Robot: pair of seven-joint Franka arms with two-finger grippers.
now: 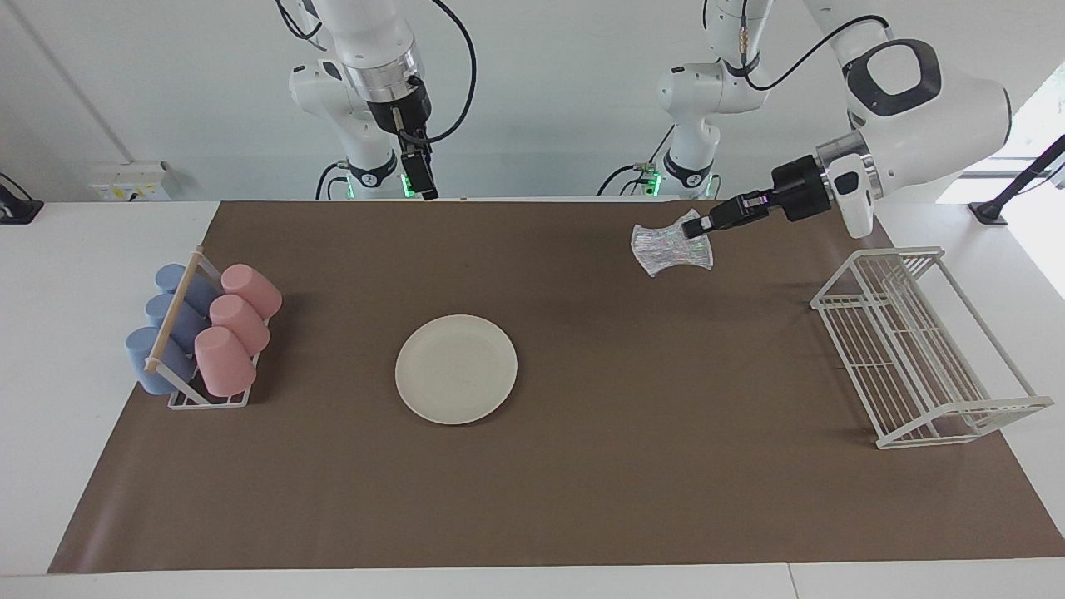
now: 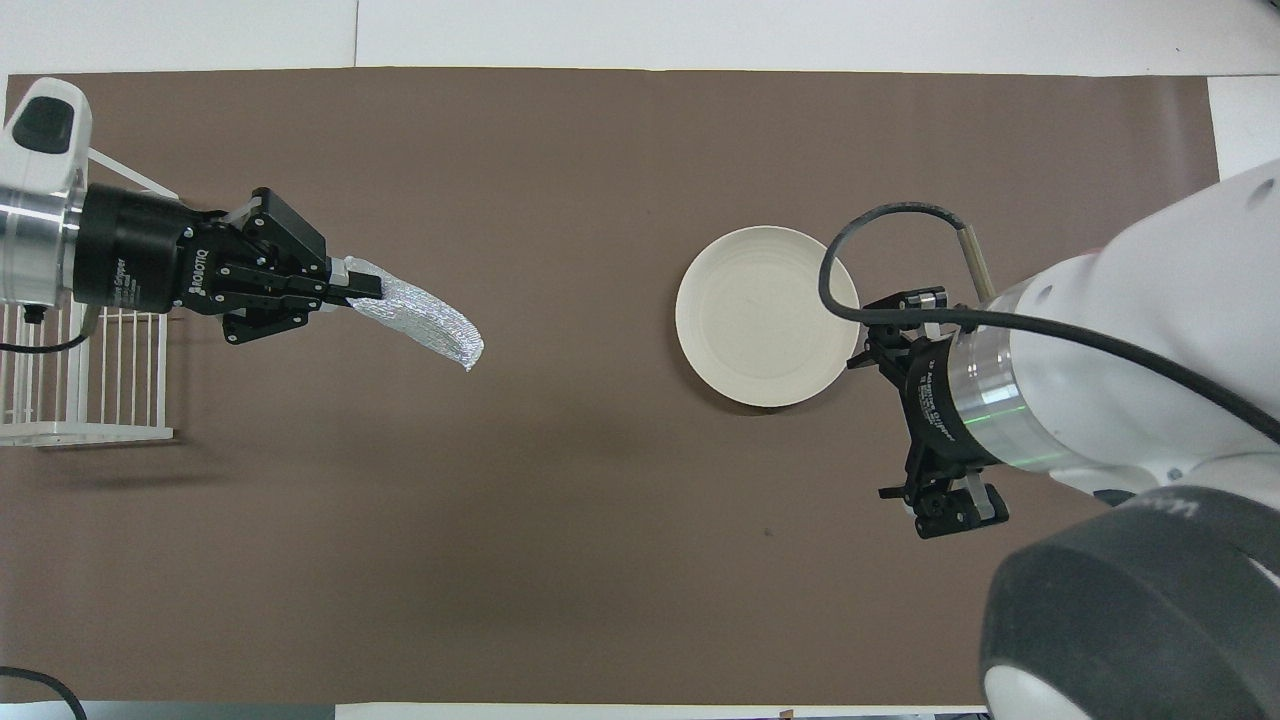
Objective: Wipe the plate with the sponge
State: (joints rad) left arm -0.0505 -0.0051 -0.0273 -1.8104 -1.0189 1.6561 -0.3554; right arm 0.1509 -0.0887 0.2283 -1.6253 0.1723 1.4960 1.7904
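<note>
Over the brown mat, left gripper [image 1: 697,226] pinches silvery mesh sponge [image 1: 671,248]; carry it w/o snagging, hand to right gripper. Right gripper [image 1: 420,179] waits, fingers open.

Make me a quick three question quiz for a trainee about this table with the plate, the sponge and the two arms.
1. Which gripper holds the sponge?
2. True or false: the sponge touches the plate.
3. What stands at the right arm's end of the table: A) a white wire rack, B) a rack of pink and blue cups, C) a bowl?

Key
1. The left gripper, shut on the sponge's end, up over the brown mat near the white wire rack.
2. False: the plate lies bare mid-mat, apart from the sponge; the right gripper waits raised at the mat's edge by the robots.
3. B, the cup rack.
</note>
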